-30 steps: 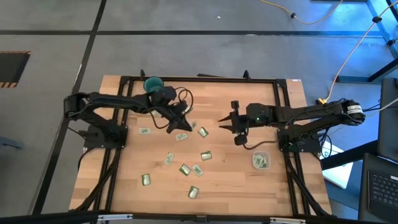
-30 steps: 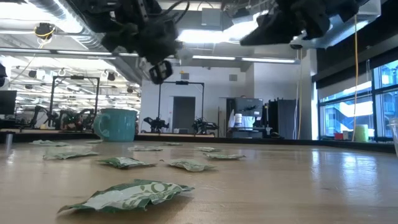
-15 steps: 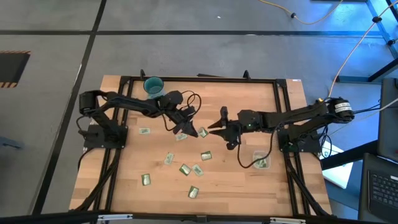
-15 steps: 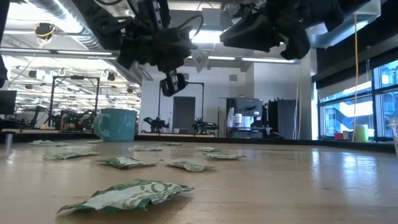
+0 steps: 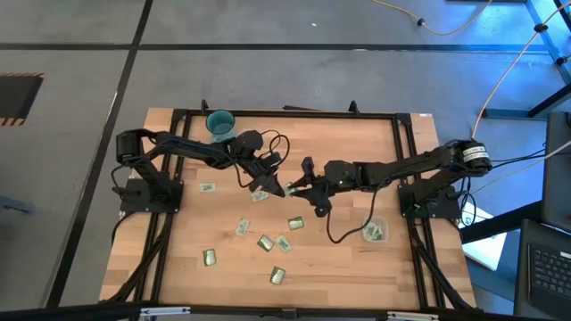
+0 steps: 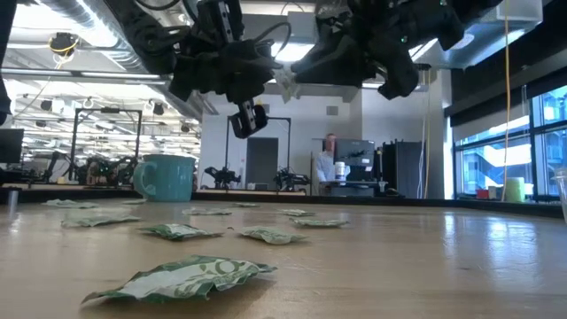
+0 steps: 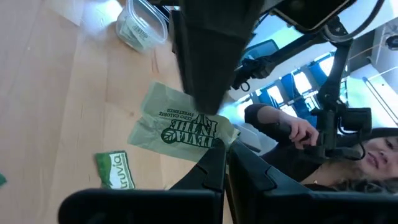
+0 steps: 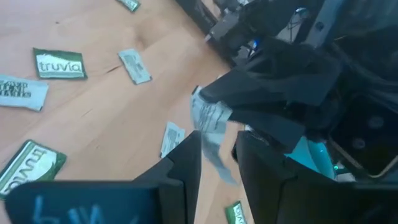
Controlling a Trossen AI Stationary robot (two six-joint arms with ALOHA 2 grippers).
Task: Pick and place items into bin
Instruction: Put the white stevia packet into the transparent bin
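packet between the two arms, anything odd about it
Yes. The left tool is shut on a pale green packet held in the air above the table, and the right tool has its fingers around the same packet, not over the bin.

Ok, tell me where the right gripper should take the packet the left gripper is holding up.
Grip the packet by its free end, the part sticking out beyond the shut left gripper. It is thin and flat, so the open right gripper should probably come in from the side opposite the left gripper, one finger on each flat face.
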